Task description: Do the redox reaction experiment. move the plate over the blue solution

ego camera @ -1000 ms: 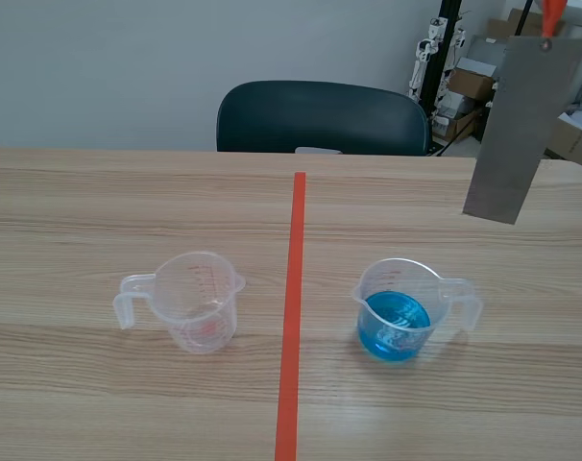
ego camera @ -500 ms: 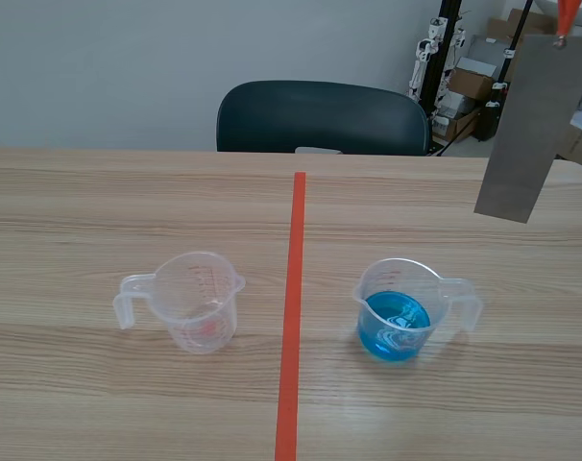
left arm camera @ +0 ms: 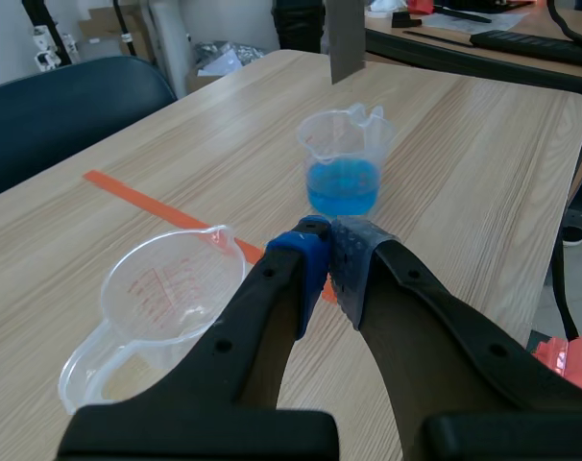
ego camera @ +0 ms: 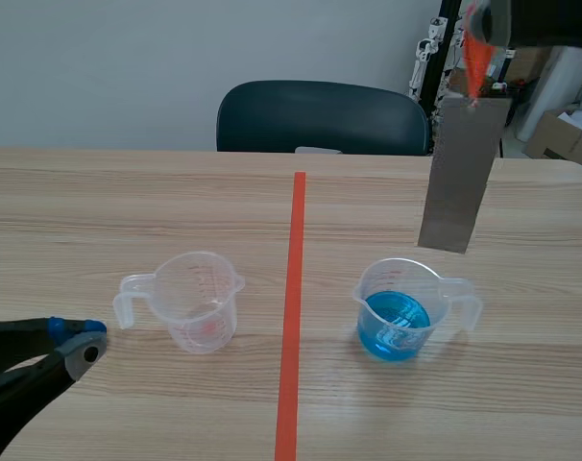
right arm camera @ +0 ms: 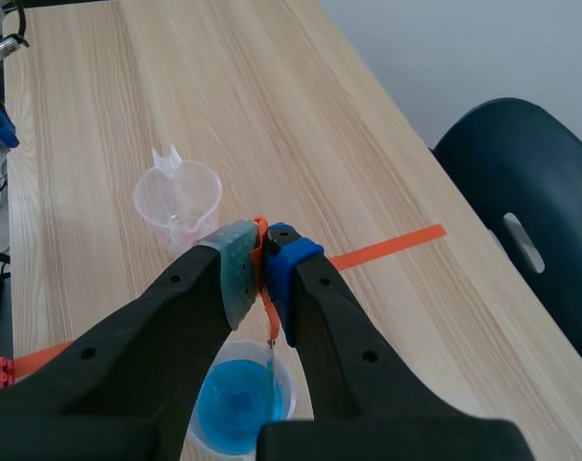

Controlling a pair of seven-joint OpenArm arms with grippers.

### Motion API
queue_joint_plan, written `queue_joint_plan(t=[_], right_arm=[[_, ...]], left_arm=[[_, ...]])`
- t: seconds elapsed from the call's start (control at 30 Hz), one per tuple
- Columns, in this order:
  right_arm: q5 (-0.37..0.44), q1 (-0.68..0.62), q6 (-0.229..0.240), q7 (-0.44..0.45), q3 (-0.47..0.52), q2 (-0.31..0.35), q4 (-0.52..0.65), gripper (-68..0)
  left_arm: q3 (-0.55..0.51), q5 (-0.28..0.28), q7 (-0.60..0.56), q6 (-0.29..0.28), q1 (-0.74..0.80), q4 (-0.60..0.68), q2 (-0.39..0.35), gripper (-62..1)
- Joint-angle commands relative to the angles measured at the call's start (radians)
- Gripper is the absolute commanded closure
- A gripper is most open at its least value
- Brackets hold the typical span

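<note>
A grey metal plate hangs upright from an orange strap. My right gripper is shut on that strap high at the back right. The plate's lower edge is in the air just beyond the far rim of the clear beaker of blue solution. In the right wrist view the strap runs down from the right gripper toward the blue beaker. An empty clear beaker stands left of the tape line. My left gripper is shut on nothing beside the empty beaker's handle, low at the left.
A dark chair stands behind the table's far edge. Boxes and equipment fill the back right corner. The left wrist view shows the left gripper over the table, with the empty beaker beside it and the blue beaker ahead.
The plate has moved left and down, from the far right to just above the blue beaker. The left gripper has come into view at the lower left.
</note>
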Motion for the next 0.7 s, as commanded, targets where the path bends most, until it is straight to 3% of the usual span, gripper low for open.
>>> queue_joint_plan(t=[0.0, 0.23, 0.67], right_arm=[[0.010, 0.005, -0.001, 0.017, 0.021, 0.010, 0.007, 0.3], [0.000, 0.007, -0.019, 0.021, 0.022, 0.005, 0.007, 0.3], [-0.022, 0.005, -0.018, 0.071, 0.022, 0.005, 0.008, 0.3]], left_arm=[[0.020, -0.021, -0.004, -0.002, -0.021, 0.013, 0.005, -3.9], [0.131, -0.022, 0.047, -0.002, -0.121, 0.013, 0.012, -4.0], [0.277, 0.002, 0.141, -0.003, -0.261, 0.013, 0.124, -4.0]])
